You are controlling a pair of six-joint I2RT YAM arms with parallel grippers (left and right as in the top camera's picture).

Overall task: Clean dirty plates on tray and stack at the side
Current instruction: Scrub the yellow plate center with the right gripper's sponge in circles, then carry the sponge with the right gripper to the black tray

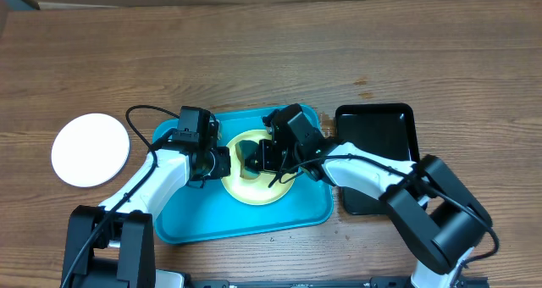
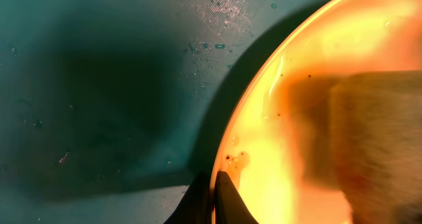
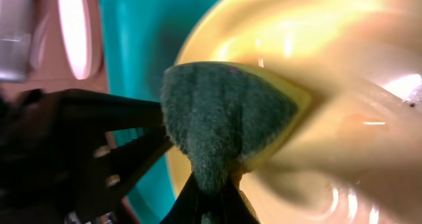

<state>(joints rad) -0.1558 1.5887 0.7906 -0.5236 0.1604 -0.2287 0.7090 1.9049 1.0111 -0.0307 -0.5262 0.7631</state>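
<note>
A pale yellow-green plate (image 1: 254, 189) lies in the turquoise tray (image 1: 195, 220). My left gripper (image 1: 218, 162) is shut on the plate's left rim; in the left wrist view its jaws (image 2: 212, 182) pinch the thin edge of the plate (image 2: 297, 85), which glows orange. My right gripper (image 1: 261, 157) is shut on a green and yellow sponge (image 3: 224, 115) that presses on the plate (image 3: 343, 118). In the right wrist view the gripper (image 3: 212, 194) pinches the sponge's lower tip. A white plate (image 1: 91, 149) lies on the table left of the tray. Small dark specks dot the plate near the rim.
A glossy black tray (image 1: 377, 144) sits right of the turquoise tray, partly under my right arm. Water droplets speckle the tray floor (image 2: 99, 85). The white plate (image 3: 72, 33) shows at the right wrist view's top left, beyond the tray's edge.
</note>
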